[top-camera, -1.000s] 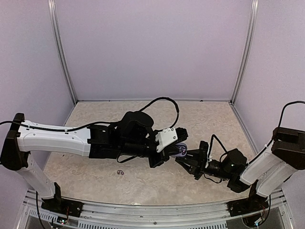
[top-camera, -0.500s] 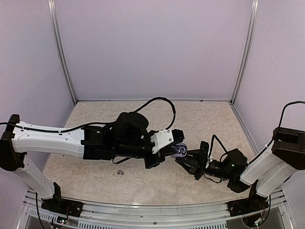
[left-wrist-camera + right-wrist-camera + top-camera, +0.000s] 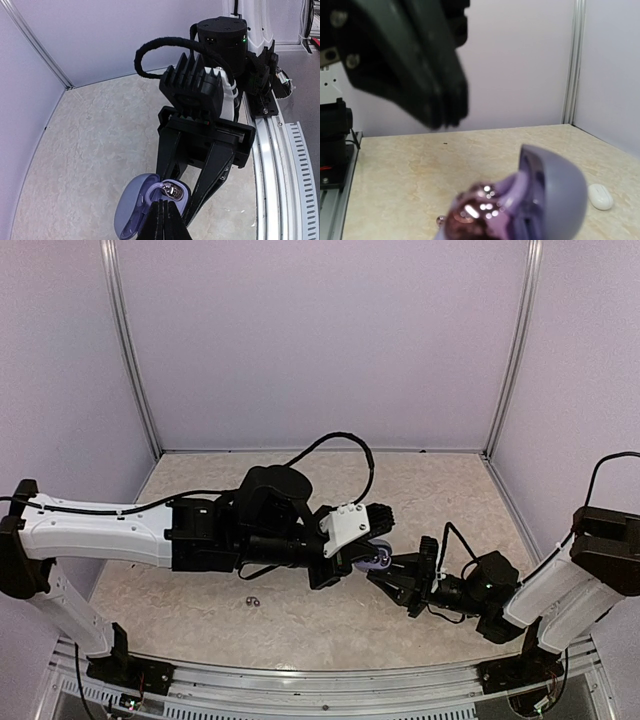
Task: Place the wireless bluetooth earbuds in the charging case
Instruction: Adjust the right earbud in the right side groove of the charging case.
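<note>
While the right gripper (image 3: 388, 568) is clamped on the open charging case (image 3: 131, 215), holding it up off the table (image 3: 450, 490), the left gripper (image 3: 163, 209) hangs directly over the case's tray. Its fingers are pressed together with nothing visible between them. Right under those tips one earbud (image 3: 172, 190) — metallic and glossy — sits in the tray, next to the raised lid. From the right wrist view it looks bedded in, though I cannot tell whether it is fully seated in its socket.

The task reads as partly done, with at least one bud in this case. The second socket is hidden behind the seated bud and the left fingers, so I cannot say if it is filled. One tiny loose bud lies on the table well to the left of the case, toward the near edge, with neither arm touching it — this looks like what remains. A small white oval thing (image 3: 600, 196) rests on the table beyond the case, too blurred to name. The next work is probably a light press to seat the bud, then fetching the loose one.
</note>
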Available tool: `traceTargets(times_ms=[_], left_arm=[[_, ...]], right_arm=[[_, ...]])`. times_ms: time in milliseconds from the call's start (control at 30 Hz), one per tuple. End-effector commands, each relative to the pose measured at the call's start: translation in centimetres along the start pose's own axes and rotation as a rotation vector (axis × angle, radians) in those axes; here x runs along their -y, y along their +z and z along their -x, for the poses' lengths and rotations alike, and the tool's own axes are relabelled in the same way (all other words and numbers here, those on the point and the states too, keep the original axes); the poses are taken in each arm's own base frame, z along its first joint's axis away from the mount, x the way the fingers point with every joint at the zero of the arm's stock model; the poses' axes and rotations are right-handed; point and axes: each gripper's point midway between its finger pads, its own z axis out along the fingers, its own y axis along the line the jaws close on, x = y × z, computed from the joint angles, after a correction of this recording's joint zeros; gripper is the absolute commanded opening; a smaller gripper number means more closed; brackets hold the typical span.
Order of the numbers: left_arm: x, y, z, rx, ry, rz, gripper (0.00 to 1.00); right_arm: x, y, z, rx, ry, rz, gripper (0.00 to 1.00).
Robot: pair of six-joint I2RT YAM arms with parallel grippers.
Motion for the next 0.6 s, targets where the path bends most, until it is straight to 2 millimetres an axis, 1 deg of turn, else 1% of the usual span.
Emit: traceTargets(times_ms=[0, 133, 300, 433, 567], left_arm=[[0.4, 0.8, 1.3, 0.027, 0.028, -0.021, 0.05], [0.9, 1.2, 1.7, 0.036, 0.037, -0.037, 0.04], [1.1, 1.6, 1.4, 0.029, 0.038, -0.042, 0.04], [1.0, 2.3, 0.2, -0.015, 0.033, -0.032, 0.04], [1.3, 2.8, -1.4, -0.063, 0.019, -0.038, 0.03]], right_arm=[[-0.3, 0.4, 3.3, 0.129, -0.040, 0.014, 0.00], [-0.4, 0.4, 3.4, 0.128, -0.039, 0.017, 0.00], [-0.4, 0.4, 3.4, 0.129, -0.038, 0.020, 0.00], [-0.5, 0.4, 3.6, 0.134, -0.041, 0.024, 0.00], [-0.5, 0.3, 3.8, 0.137, -0.048, 0.023, 0.00]])
